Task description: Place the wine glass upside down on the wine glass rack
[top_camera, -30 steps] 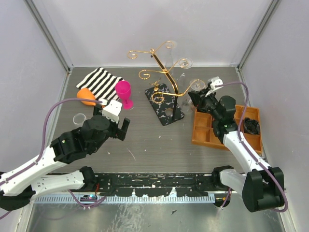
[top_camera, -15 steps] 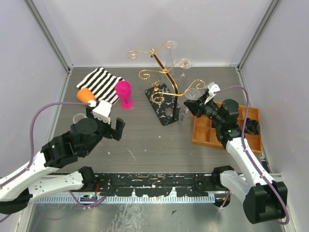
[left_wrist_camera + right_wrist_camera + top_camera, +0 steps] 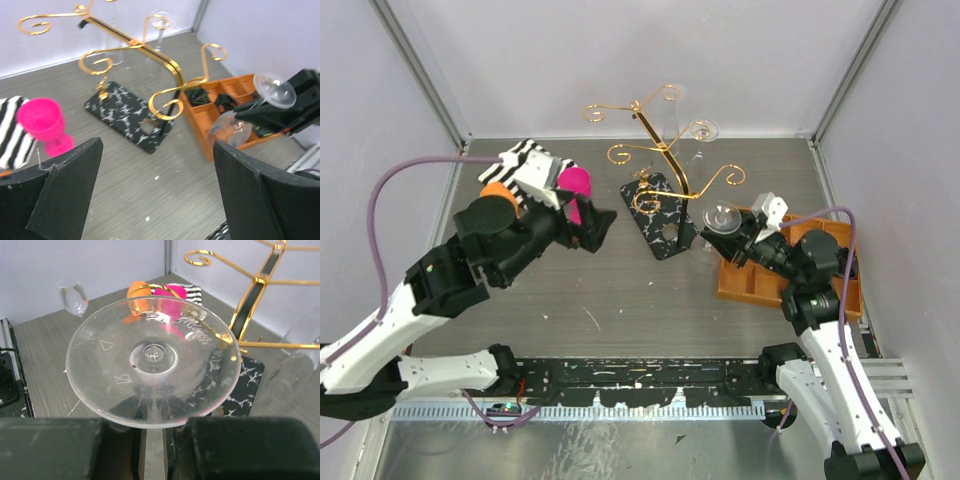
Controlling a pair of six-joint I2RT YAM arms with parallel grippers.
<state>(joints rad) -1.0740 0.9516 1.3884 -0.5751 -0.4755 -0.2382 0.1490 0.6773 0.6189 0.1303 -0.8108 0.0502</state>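
Swung up toward one o'clock, the left gripper (image 3: 588, 222) now hovers beside the pink glass (image 3: 576, 190), jaws spread wide and empty, probably keeping clear. At four o'clock from the rack (image 3: 665, 160), the right gripper (image 3: 745, 240) has drawn back by the orange tray (image 3: 745, 285). Its jaws pinch the stem of the wine glass (image 3: 721, 216), foot up, ready for hanging.

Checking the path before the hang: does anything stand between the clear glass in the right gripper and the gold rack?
Nothing visible does. The right gripper holds the clear glass by its stem beside the rack, an open gap between them. The pink glass and left gripper sit on the rack's other side.
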